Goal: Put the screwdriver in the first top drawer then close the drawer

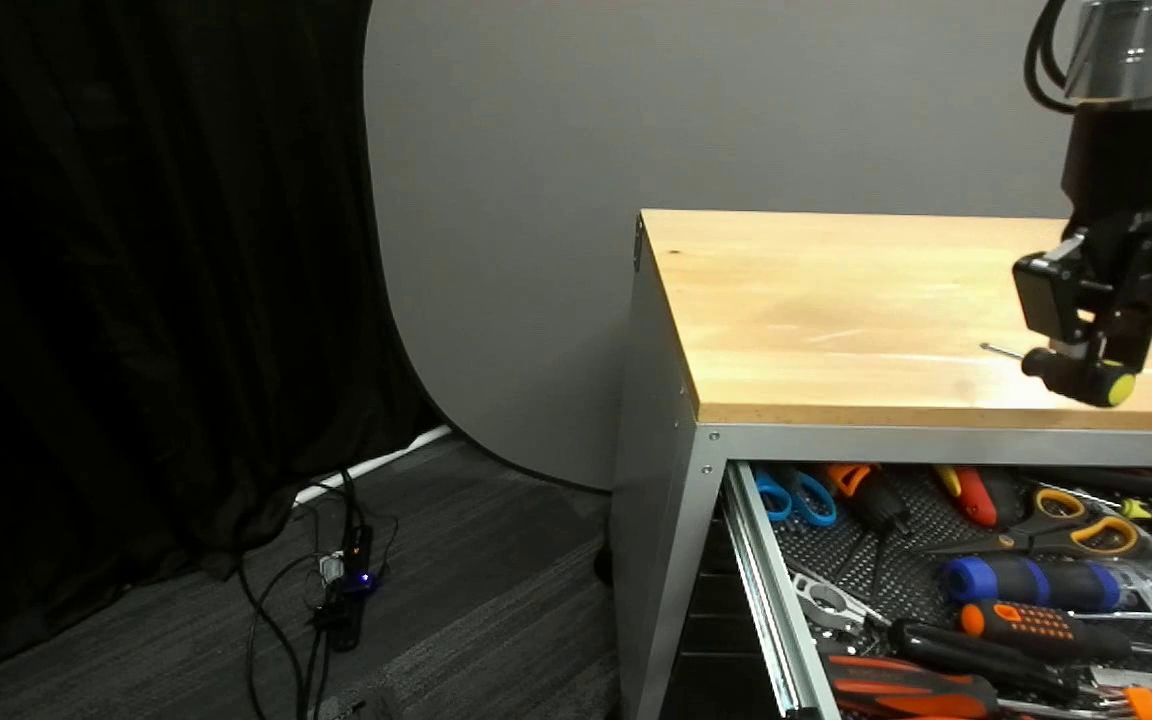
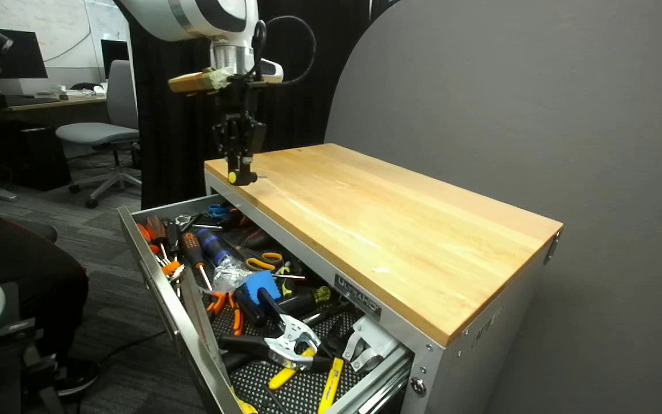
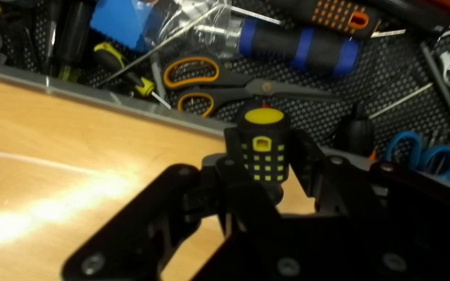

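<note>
The drawer [image 2: 167, 290] stands open, crowded with tools [image 2: 211, 244]; then the gripper [image 2: 240, 167], closed round the screwdriver [image 2: 245, 177] above the edge of the counter [image 2: 365, 201]. Lowered here, the shaft [image 2: 261, 176] could snag that edge; dropped, the screwdriver could lie atop the tools and block closing.

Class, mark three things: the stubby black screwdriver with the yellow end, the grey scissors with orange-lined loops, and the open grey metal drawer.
Stubby black screwdriver [image 3: 263, 159]: wrist view, handle's side.
Grey scissors [image 3: 266, 87]: wrist view, pivot.
Open grey drawer [image 2: 164, 290]: in an exterior view, front panel's rim.
</note>
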{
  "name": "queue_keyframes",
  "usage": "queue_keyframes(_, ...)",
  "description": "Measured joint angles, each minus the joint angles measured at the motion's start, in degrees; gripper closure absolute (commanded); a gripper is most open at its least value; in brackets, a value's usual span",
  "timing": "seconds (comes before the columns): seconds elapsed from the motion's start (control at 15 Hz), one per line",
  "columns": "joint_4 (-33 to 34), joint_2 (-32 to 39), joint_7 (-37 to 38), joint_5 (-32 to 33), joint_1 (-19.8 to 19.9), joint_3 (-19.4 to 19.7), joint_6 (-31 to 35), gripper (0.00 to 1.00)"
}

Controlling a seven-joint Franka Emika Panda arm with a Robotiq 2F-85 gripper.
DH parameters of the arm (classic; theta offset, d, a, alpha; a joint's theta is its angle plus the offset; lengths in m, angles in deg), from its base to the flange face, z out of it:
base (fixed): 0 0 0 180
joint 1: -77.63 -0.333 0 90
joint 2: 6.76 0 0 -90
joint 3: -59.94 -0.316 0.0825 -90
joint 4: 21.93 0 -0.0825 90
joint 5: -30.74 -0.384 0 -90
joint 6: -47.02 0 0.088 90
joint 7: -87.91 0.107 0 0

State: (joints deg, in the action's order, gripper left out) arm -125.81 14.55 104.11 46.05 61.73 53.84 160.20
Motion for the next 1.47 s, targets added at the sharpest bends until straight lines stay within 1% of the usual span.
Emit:
queue_keyframes(0.13, -5.3, -2.3, 0.2, -0.5, -0.4, -1.6, 0.0, 0.85)
queue_keyframes(0.33, -11.2, -3.8, 1.2, -0.7, -1.2, -3.6, 0.2, 0.86)
queue_keyframes(0.53, -14.7, -3.8, 4.2, -0.2, -2.6, -4.4, 2.2, 0.86)
queue_keyframes(0.8, -16.8, -3.4, 9.2, 0.7, -4.6, -4.5, 7.1, 0.86)
queue_keyframes(0.87, -16.9, -3.2, 10.2, 1.5, -4.9, -4.5, 8.0, 0.69)
queue_keyframes(0.93, -16.9, -3.1, 10.9, 2.2, -5.1, -4.5, 8.6, 0.39)
queue_keyframes(1.0, -16.8, -2.9, 11.2, 2.4, -5.1, -4.5, 8.9, 0.39)
queue_keyframes(1.07, -16.8, -2.7, 11.3, 2.4, -5.1, -4.5, 9.1, 0.34)
queue_keyframes(1.33, -16.8, -1.6, 11.3, 1.7, -5.1, -4.5, 9.8, 0.02)
queue_keyframes(1.47, -17.1, -1.5, 9.1, -0.1, -4.8, -4.5, 9.5, 0.0)
